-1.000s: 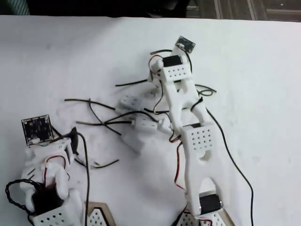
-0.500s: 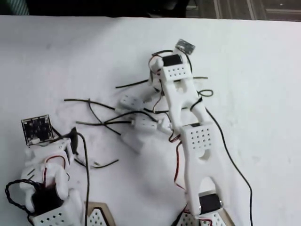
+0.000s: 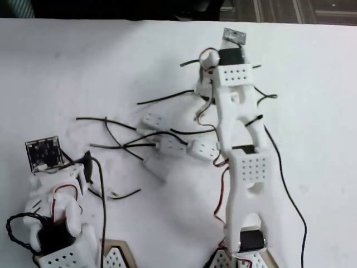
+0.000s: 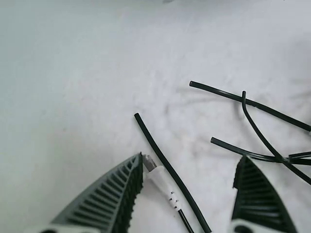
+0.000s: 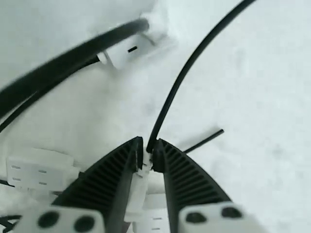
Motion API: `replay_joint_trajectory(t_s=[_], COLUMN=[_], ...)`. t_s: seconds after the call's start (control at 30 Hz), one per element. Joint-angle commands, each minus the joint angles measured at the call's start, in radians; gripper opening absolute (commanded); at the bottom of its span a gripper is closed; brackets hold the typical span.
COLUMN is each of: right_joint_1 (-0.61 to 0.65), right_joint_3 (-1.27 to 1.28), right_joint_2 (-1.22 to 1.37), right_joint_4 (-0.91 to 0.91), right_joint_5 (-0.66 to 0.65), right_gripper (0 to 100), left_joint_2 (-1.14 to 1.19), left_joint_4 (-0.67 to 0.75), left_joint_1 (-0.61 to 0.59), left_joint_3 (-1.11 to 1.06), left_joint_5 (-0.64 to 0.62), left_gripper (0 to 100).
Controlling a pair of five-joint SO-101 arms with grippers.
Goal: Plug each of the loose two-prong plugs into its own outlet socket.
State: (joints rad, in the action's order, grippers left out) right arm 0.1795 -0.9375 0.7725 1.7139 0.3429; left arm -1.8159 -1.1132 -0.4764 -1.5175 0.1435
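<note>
My right gripper [image 5: 147, 145] is shut on a white two-prong plug [image 5: 145, 162] whose black cord [image 5: 184, 73] runs away from the fingertips. In the high view this gripper [image 3: 203, 85] is at the far middle of the table, beyond three white outlet sockets [image 3: 156, 121] [image 3: 172, 147] [image 3: 205, 148]. One socket block [image 5: 36, 167] lies beside the right fingers. My left gripper [image 4: 190, 162] stands open low over the table. A small white plug [image 4: 160, 177] with its black cord lies between the fingers, close to one of them. In the high view the left gripper [image 3: 86, 160] is at the near left.
Several loose black cords [image 3: 106, 125] cross the white table [image 3: 67, 67] left of the sockets, and one short cord [image 3: 120, 195] lies beside the left arm. Another white connector [image 5: 131, 46] with thick black cords lies beyond the right gripper. The table's far edge [image 3: 111, 20] borders a dark floor.
The right arm has swung to the right and farther away, carrying the plug with its cord. That uncovered the third socket beside the other two. The left arm has kept still.
</note>
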Motion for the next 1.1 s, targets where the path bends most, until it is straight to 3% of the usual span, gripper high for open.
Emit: replay_joint_trajectory(t_s=[0.0, 0.2, 0.37, 0.63, 0.77, 0.97, 1.07], right_joint_1=[-0.050, -0.150, -0.222, -0.255, -0.254, -0.254, -0.239], right_joint_3=[0.144, 0.434, 0.591, 0.598, 0.597, 0.598, 0.600], right_joint_2=[-0.177, -0.361, -0.329, -0.136, -0.091, -0.137, -0.176], right_joint_4=[0.007, 0.004, -0.015, -0.068, -0.091, -0.051, -0.012], right_joint_5=[-0.068, -0.180, -0.285, -0.439, -0.454, -0.451, -0.454], right_gripper=[1.7, 1.7, 1.7, 1.7, 1.9, 14.2, 14.6], left_joint_2=[-0.007, -0.007, -0.007, -0.007, -0.007, -0.007, -0.007], left_joint_4=[0.023, 0.023, 0.023, 0.023, 0.023, 0.023, 0.023], left_joint_1=[-0.001, -0.001, -0.001, -0.001, -0.001, -0.001, -0.001], left_joint_3=[0.005, 0.005, 0.005, 0.005, 0.005, 0.005, 0.005], left_joint_5=[0.008, 0.008, 0.008, 0.008, 0.008, 0.008, 0.008], left_gripper=[31, 31, 31, 31, 31, 31, 31])
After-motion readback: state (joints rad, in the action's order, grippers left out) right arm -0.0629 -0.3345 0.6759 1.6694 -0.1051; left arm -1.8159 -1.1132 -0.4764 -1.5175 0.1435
